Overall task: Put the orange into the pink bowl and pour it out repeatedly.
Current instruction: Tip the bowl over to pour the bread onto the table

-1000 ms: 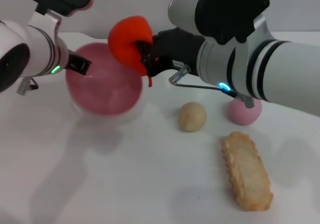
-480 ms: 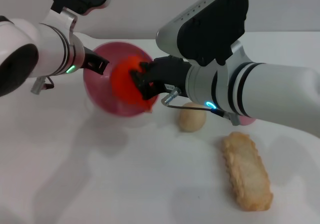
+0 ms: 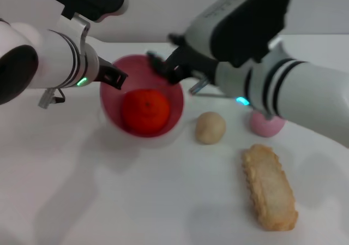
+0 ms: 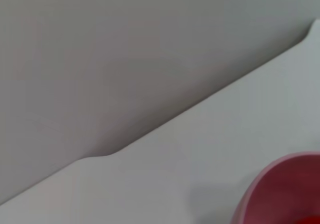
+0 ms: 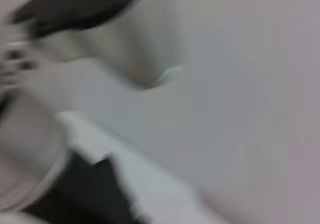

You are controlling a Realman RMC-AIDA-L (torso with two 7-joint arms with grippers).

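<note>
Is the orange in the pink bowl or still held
In the bowl. The orange sits inside the pink bowl, free of the open right gripper; the left gripper holds the rim.

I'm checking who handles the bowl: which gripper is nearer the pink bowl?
Left. The left gripper sits at the pink bowl's rim; the right gripper hovers open just above its far edge.

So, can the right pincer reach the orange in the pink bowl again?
Probably yes. The orange lies uncovered in the pink bowl, whose mouth is unobstructed. The right pincer hangs open over the far rim, while the left pincer holds the far-left rim.
</note>
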